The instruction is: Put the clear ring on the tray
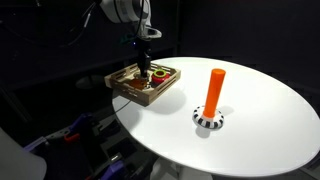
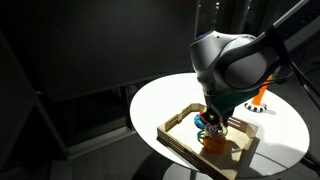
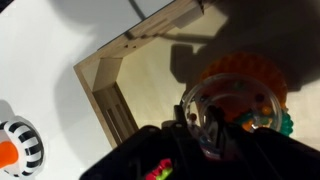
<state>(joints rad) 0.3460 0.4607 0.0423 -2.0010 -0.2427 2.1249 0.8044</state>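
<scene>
In the wrist view and the second exterior view the small transparent glassy ring is seen, gripped by the claw just above the shallow light-wood tray.

Tray: pale wood. Table: plain white. Peg: solid orange. Base ring: black-and-white stripes. My gripper: black. Clear ring: colourless, glassy. Bumpy ring: orange. Edge ring: teal.
</scene>
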